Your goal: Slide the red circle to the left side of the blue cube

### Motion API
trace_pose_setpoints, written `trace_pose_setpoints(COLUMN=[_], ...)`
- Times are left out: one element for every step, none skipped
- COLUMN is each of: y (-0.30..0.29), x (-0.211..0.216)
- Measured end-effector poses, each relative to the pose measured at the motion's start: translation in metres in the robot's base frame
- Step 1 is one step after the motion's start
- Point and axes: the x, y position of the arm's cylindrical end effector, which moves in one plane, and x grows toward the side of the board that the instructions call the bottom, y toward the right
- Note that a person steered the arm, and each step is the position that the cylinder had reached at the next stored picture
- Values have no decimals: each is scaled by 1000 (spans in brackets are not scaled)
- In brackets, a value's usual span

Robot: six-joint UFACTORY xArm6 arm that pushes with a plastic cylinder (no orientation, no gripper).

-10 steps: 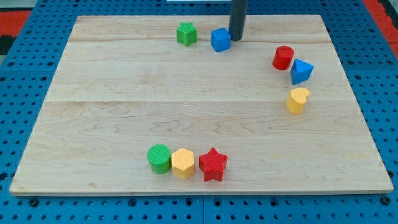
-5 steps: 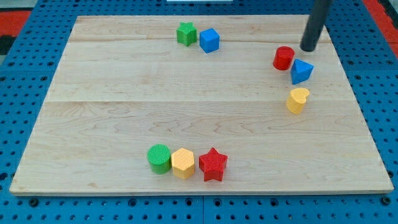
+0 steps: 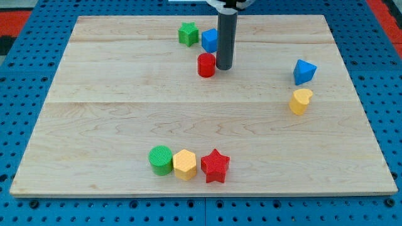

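The red circle [image 3: 206, 64] stands on the wooden board, just below the blue cube [image 3: 210, 40] near the view's top middle. My tip [image 3: 224, 66] rests right against the red circle's right side. The rod rises in front of the blue cube and hides its right edge. A green star-shaped block [image 3: 188, 34] sits just left of the blue cube, almost touching it.
A blue triangular block [image 3: 304, 71] and a yellow block [image 3: 301, 100] stand at the view's right. A green circle [image 3: 161, 159], a yellow hexagon [image 3: 184, 164] and a red star [image 3: 215, 166] form a row near the view's bottom. The board's top edge [image 3: 125, 17] is close behind the cube.
My tip swung from beside the blue cube to the right of the red circle, then pushed it left across the board to below the blue cube. The blue cube shifted left towards the green block.
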Motion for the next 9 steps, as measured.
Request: trace_pose_setpoints(y=[0,-24,-58,-72,-95,-115,-114,-96,-75], x=[11,12,12,0,-7,0,-21,-44,-56])
